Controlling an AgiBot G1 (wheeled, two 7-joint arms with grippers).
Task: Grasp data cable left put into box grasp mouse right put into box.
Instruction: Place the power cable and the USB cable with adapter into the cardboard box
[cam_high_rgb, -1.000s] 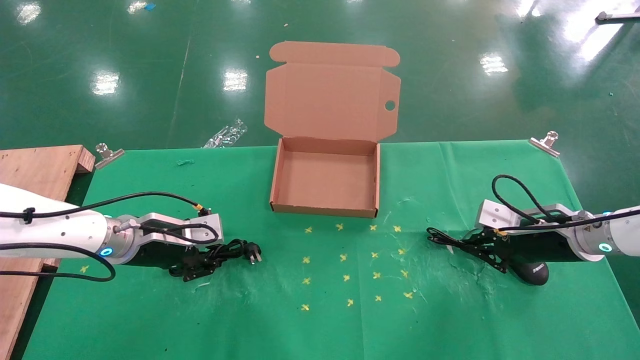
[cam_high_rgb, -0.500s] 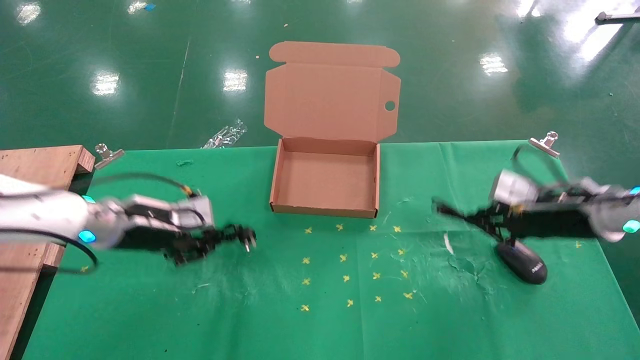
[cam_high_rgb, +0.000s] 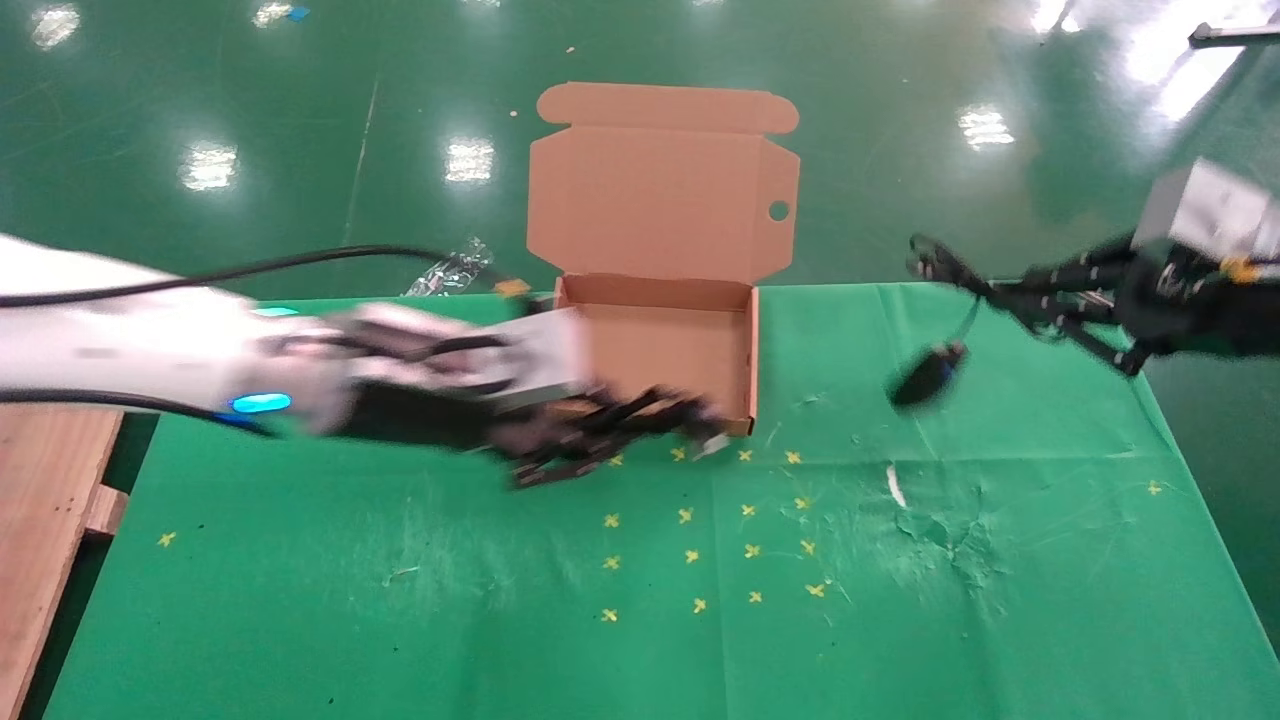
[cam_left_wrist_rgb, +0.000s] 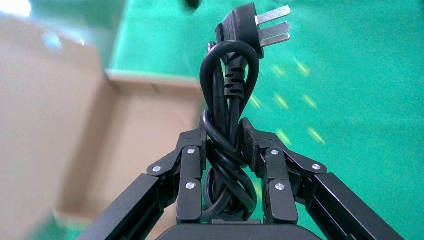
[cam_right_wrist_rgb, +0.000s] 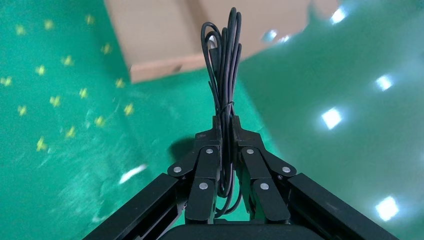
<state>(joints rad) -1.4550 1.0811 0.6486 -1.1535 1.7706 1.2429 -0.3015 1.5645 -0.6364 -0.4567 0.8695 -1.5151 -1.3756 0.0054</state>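
Note:
My left gripper (cam_high_rgb: 640, 418) is shut on the thick black data cable (cam_high_rgb: 675, 408) and holds it in the air at the front wall of the open cardboard box (cam_high_rgb: 752, 350). The pronged plug (cam_high_rgb: 712, 443) sticks out ahead. In the left wrist view the pads of the left gripper (cam_left_wrist_rgb: 223, 135) pinch the twisted cable (cam_left_wrist_rgb: 230, 75), with the box (cam_left_wrist_rgb: 75, 125) beside it. My right gripper (cam_high_rgb: 1003, 295) is raised at the table's far right, shut on the mouse's thin wire bundle (cam_right_wrist_rgb: 223, 60). The black mouse (cam_high_rgb: 925, 375) dangles below it, right of the box.
The box lid (cam_high_rgb: 660, 200) stands upright at the back with a round hole. A wooden pallet (cam_high_rgb: 40, 520) lies at the left edge. Yellow cross marks (cam_high_rgb: 700, 530) and a white scrap (cam_high_rgb: 893, 485) are on the green cloth. A plastic wrapper (cam_high_rgb: 450, 270) lies on the floor.
My left gripper has lifted the data cable and carried it right to the box front. My right gripper has risen with the wire, pulling the mouse off the table.

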